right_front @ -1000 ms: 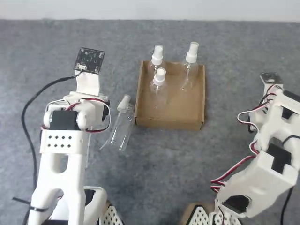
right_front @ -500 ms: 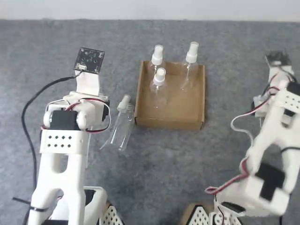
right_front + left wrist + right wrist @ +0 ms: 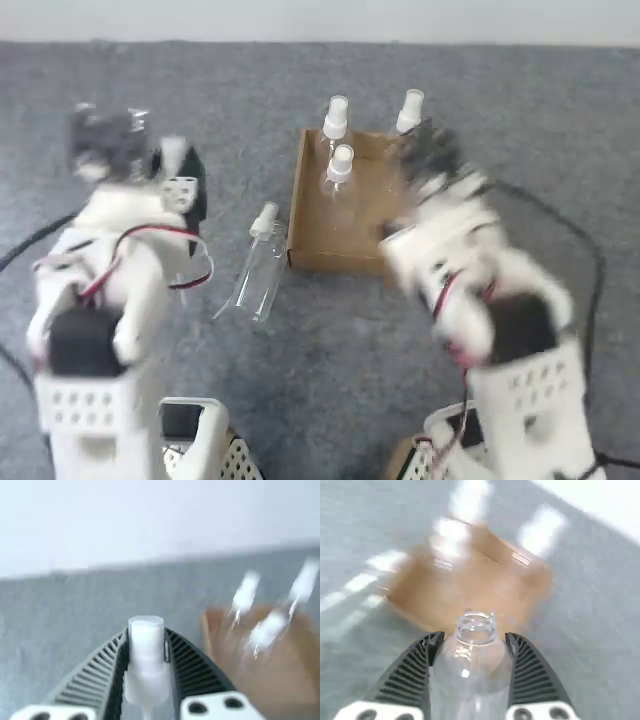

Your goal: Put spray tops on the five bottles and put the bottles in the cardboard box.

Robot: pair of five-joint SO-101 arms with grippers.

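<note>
Clamped on a loose spray top (image 3: 146, 652), the left gripper (image 3: 146, 639) has the white head between its two ribbed jaws. The head pokes out just past the jaw tips and the stem points back toward the wrist. The right gripper (image 3: 473, 642) is closed on an uncapped bottle (image 3: 471, 677). The clear body runs back between the jaws and the open neck stands out beyond their tips. The cardboard box (image 3: 470, 587) lies farther off, past that neck.

In the high view the grey table (image 3: 330, 370) reaches up to a pale strip along the top edge. The left arm (image 3: 105, 270) takes up the left side of the frame, from the lower left corner to the upper left. The right arm (image 3: 480, 300) rises from the lower right and ends over the right half of the box, right of centre. The box sits open-topped at upper centre, with its left wall and near left corner showing.

Just left of the box, the lying bottle (image 3: 256, 275) rests on its side on the table, its white top toward the box's left wall. Three bottles with tops stand upright in the upper part of the box. The rear left bottle (image 3: 335, 118) and the rear right bottle (image 3: 410, 103) are by the far wall. The middle bottle (image 3: 341, 165) is just below the rear left one in the frame.
</note>
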